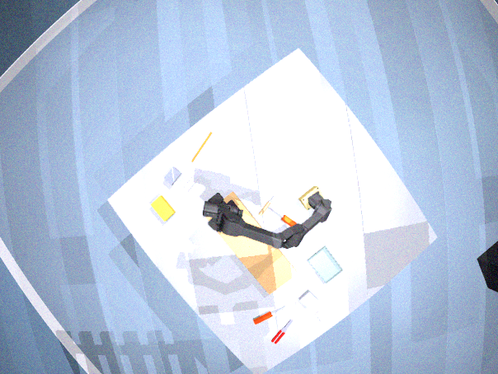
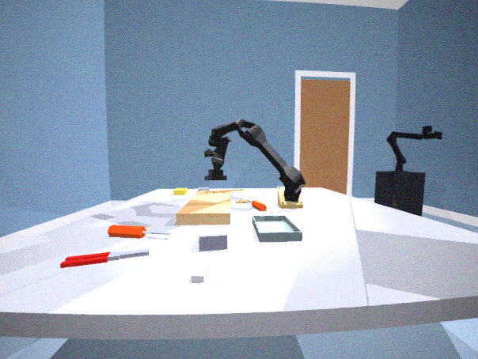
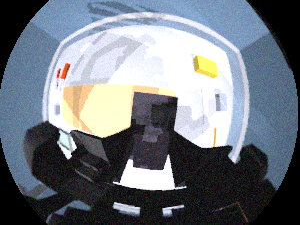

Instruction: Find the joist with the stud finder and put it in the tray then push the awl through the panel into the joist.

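My gripper [image 2: 217, 171] [image 3: 152, 127] is shut on the stud finder [image 2: 215, 177] [image 3: 151, 116], a dark block hanging level below the fingers. It is raised over the far end of the tan floor panel [image 1: 239, 247] [image 2: 203, 218] [image 3: 100, 109], with a gap beneath it in the exterior view. The pale teal tray [image 1: 325, 264] [image 2: 281, 237] [image 3: 66, 141] is empty. An orange-handled tool [image 1: 288, 221] [image 2: 259, 205] with a thin shank, which looks like the awl, lies between panel and arm base. The joist is hidden.
A wooden stick [image 1: 265, 207] [image 2: 242, 202] lies beside that tool. Another orange-handled tool [image 1: 262, 318] [image 2: 127, 232], a red-handled tool [image 1: 278, 336] [image 2: 85, 259] and a grey box [image 2: 213, 243] lie beyond the panel's near end. A yellow block [image 1: 162, 208] [image 3: 205, 66] and a pencil [image 1: 202, 147] lie at the far side.
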Controlling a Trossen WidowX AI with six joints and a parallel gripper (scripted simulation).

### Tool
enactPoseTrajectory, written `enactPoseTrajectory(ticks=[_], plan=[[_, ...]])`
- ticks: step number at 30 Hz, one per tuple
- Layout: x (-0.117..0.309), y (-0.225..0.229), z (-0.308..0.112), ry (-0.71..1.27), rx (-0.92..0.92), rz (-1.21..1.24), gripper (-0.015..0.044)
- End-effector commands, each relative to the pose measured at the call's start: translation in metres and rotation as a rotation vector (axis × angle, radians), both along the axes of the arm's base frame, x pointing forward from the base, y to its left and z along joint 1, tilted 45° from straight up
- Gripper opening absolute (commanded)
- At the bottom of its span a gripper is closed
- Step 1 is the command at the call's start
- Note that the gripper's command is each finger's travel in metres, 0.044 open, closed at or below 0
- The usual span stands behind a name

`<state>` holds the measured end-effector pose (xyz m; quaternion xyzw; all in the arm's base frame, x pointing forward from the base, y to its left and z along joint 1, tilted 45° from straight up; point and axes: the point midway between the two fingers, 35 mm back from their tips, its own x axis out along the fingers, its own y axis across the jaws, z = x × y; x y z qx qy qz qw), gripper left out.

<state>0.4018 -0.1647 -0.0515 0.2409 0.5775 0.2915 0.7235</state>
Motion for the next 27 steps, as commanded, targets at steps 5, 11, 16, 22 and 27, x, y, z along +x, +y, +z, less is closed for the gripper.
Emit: enactPoseTrajectory(ticks=[5,11,16,22,27], plan=[[0.0,0.004,-0.006,-0.003,0.003,-0.008,0.0],[0.0,0.009,-0.011,-0.003,0.003,-0.008,0.0],[0.0,0.013,-0.016,-0.003,0.003,-0.008,0.0],[-0.001,0.018,-0.021,-0.003,0.003,-0.008,0.0],[-0.002,0.022,-0.026,-0.003,0.003,-0.008,0.0]])
